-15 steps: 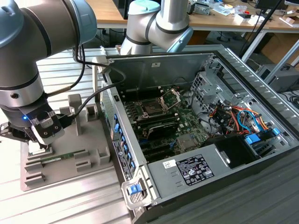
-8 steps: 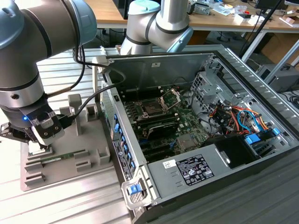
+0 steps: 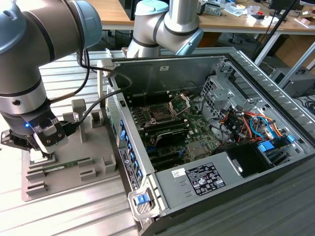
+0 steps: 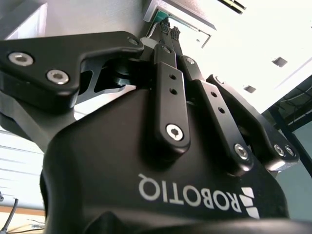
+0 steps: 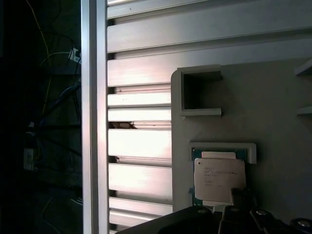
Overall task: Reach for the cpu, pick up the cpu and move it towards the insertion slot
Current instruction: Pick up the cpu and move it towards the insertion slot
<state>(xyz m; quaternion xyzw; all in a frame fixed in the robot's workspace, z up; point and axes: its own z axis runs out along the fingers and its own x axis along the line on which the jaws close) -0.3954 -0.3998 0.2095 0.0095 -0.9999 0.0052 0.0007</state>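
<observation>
The cpu, a silvery-white square chip with a green rim, lies in a recess of the grey tray at the exterior view's left. My gripper is down on the tray at the chip. In the first wrist view a dark fingertip overlaps the chip's near corner. In the second wrist view the two tips of the gripper are pinched together at the chip's green edge. The insertion slot, a dark square socket with its metal bracket raised, sits on the board inside the open computer case, well to the exterior view's right of the gripper.
A long green memory stick lies in the tray beside the gripper. The case's upright side wall stands between tray and board. A power supply, cables and a drive cage crowd the case. Ribbed aluminium table surrounds the tray.
</observation>
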